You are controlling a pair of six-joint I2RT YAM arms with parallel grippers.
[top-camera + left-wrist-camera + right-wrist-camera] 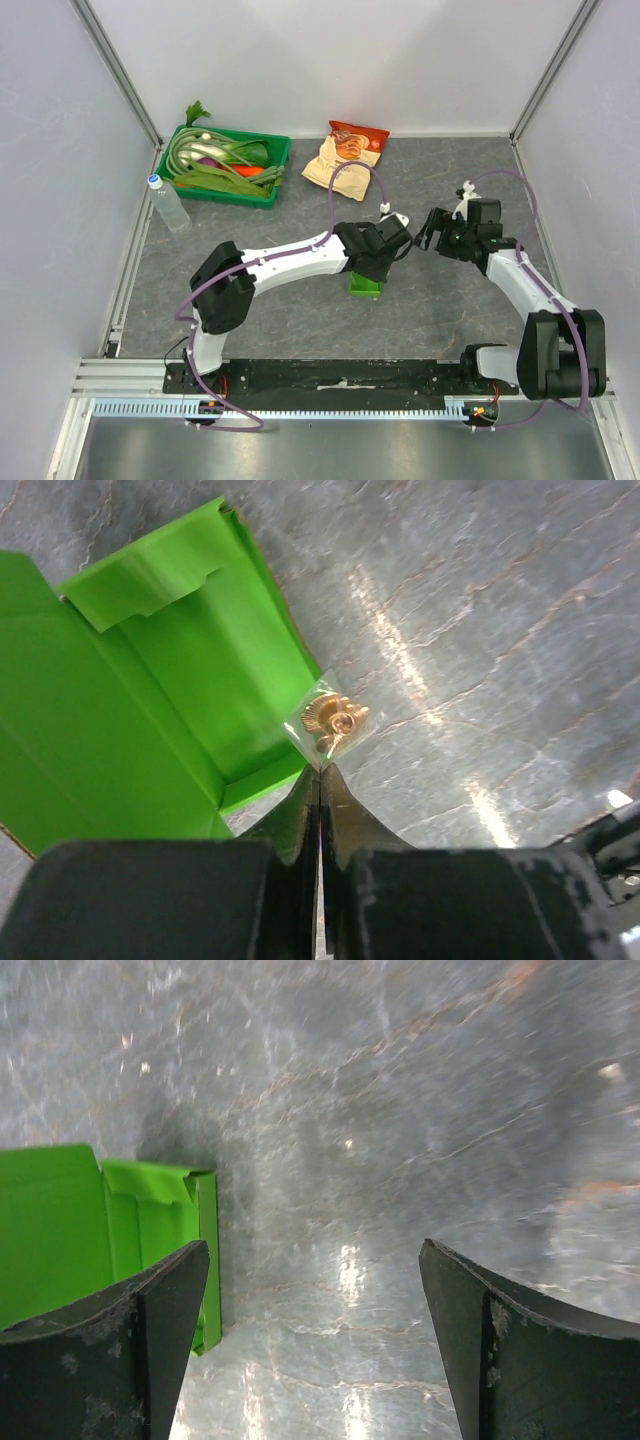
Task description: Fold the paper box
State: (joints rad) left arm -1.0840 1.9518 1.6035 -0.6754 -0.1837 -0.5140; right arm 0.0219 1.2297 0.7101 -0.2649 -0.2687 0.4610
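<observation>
No words or numbers are showing legibly anywhere; the print on the snack bag [346,152] is appearing too small to read.

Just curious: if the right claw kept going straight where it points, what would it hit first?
Probably the bare table. The right gripper stands open facing it, and the paper box lies off to one side of that line.

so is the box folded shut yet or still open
Open: the box has its flaps spread and its inside showing in the left wrist view.
</observation>
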